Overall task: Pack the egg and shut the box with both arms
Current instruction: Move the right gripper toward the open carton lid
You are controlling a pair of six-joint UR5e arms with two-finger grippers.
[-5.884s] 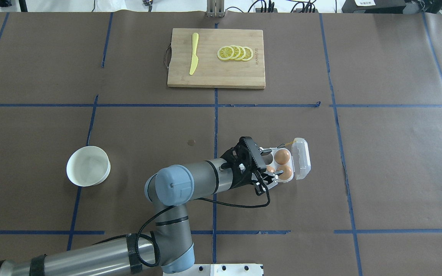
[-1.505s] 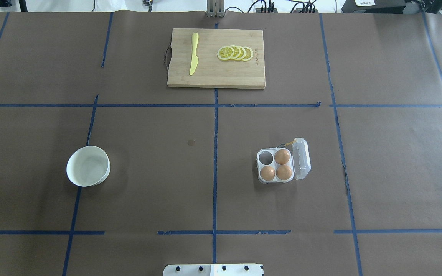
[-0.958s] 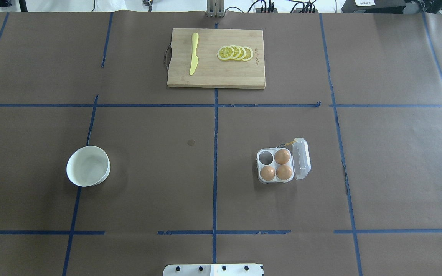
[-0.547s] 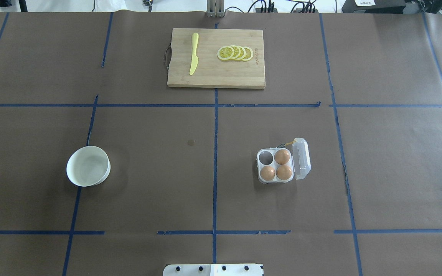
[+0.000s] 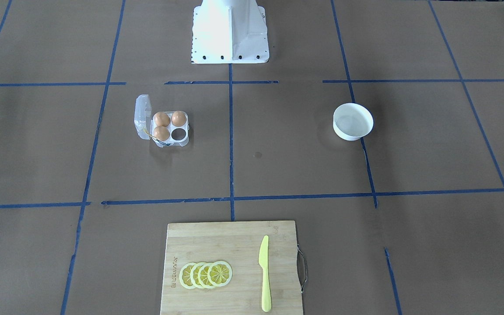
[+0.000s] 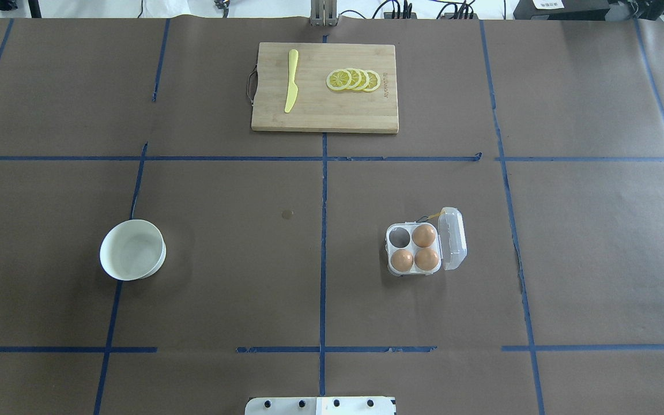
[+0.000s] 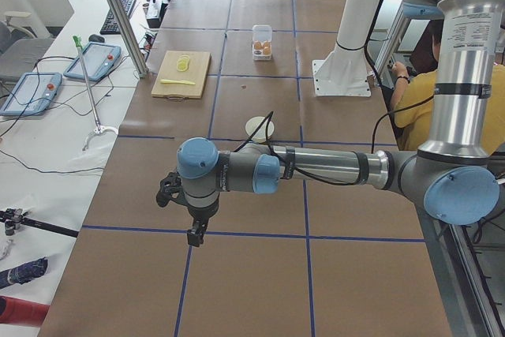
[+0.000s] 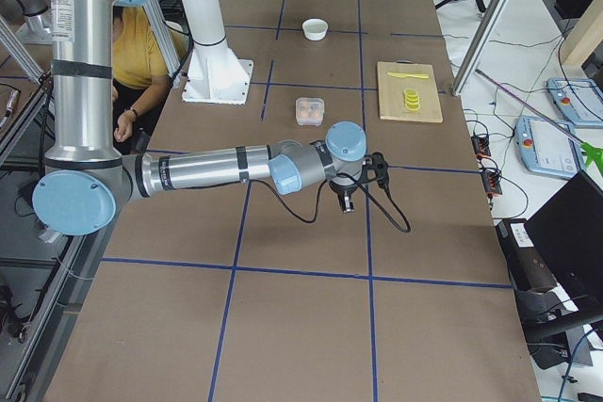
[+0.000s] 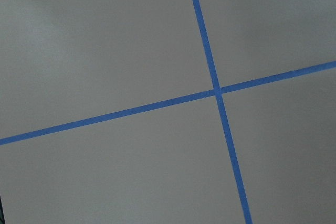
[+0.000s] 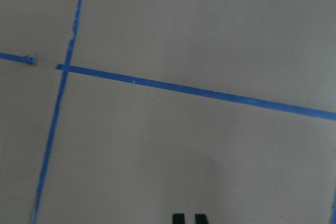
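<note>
Left claw [image 7: 193,236]: it hangs high over bare tabletop [image 7: 260,274] at the robot's left end, with only blue tape lines [image 9: 215,90] under it. I cannot tell if it is released or clenched, because its own camera shows no finger.
Bowl [image 6: 132,249]: white and, as it seems, empty. It lies between the left claw and the box, well apart from both.
Box [image 6: 414,248]: it rests on the tabletop, well apart from both claws and nearer to the right one. Three eggs [image 6: 424,235] sit in it. The cell [image 6: 399,236] at the far corner, on the left claw's side, is bare.
Lid [image 6: 453,239]: open, standing up on the side of the box that faces the right claw.
Right claw [image 10: 189,219]: it hovers over bare tabletop, out to the right of the box. Its two black tips stand close together with nothing between them, so I read it as clenched on nothing.
Step in hand: no loose egg is visible anywhere, so packing seems finished. The closing is not yet begun.
Next move: in my judgement, the right claw should travel to the outer face of the lid and tip it over the eggs. The left claw should meanwhile come to the opposite wall, so that the light box does not slide. After that, a gentle press to seat the edge.
</note>
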